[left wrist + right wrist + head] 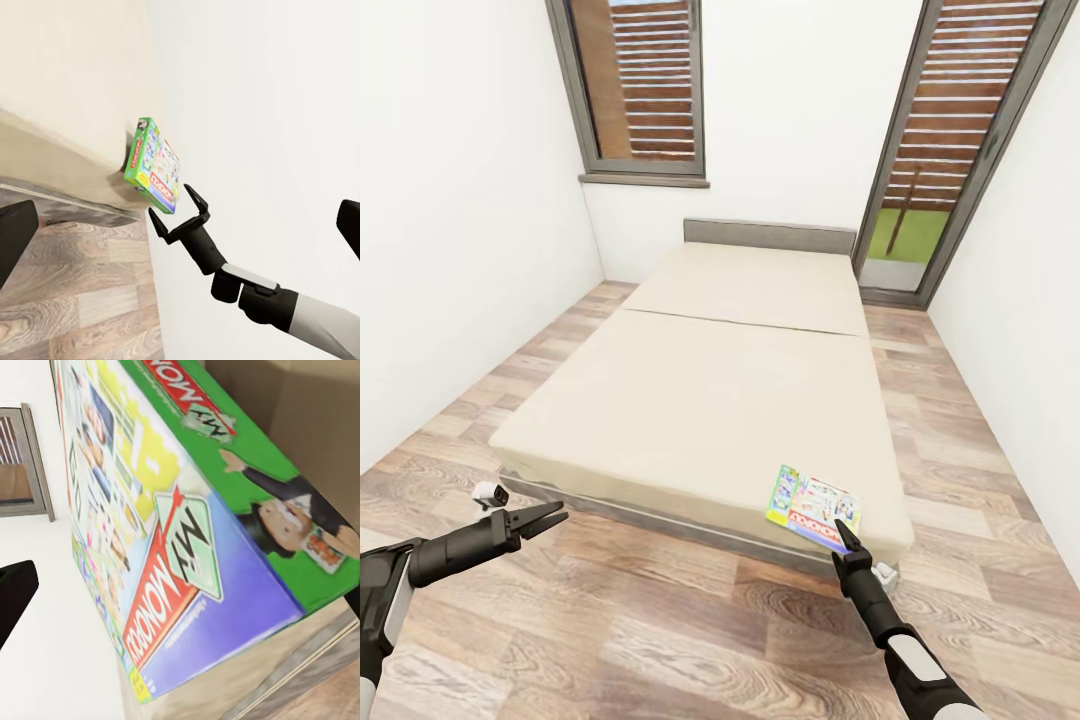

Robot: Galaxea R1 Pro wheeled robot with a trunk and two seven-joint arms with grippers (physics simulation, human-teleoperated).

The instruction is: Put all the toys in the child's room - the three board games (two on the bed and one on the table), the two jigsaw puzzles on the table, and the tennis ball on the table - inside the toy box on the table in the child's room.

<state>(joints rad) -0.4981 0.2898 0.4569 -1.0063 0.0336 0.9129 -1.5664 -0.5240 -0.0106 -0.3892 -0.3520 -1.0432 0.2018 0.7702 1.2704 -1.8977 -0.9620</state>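
Fingers of the right gripper (178,211) stand spread just short of the white-and-green board game (815,503) at the bed (700,400)'s near right corner. Left gripper (545,519) hovers part-open; its far edge is hidden.

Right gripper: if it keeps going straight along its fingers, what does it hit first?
Most likely the board game at the bed's near corner; the open right gripper points straight at its near edge.

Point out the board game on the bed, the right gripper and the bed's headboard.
board game (815,508), head view, middle of its lid.
right gripper (178,208), left wrist view, midway between its open fingertips.
headboard (768,236), head view, middle of its grey front.
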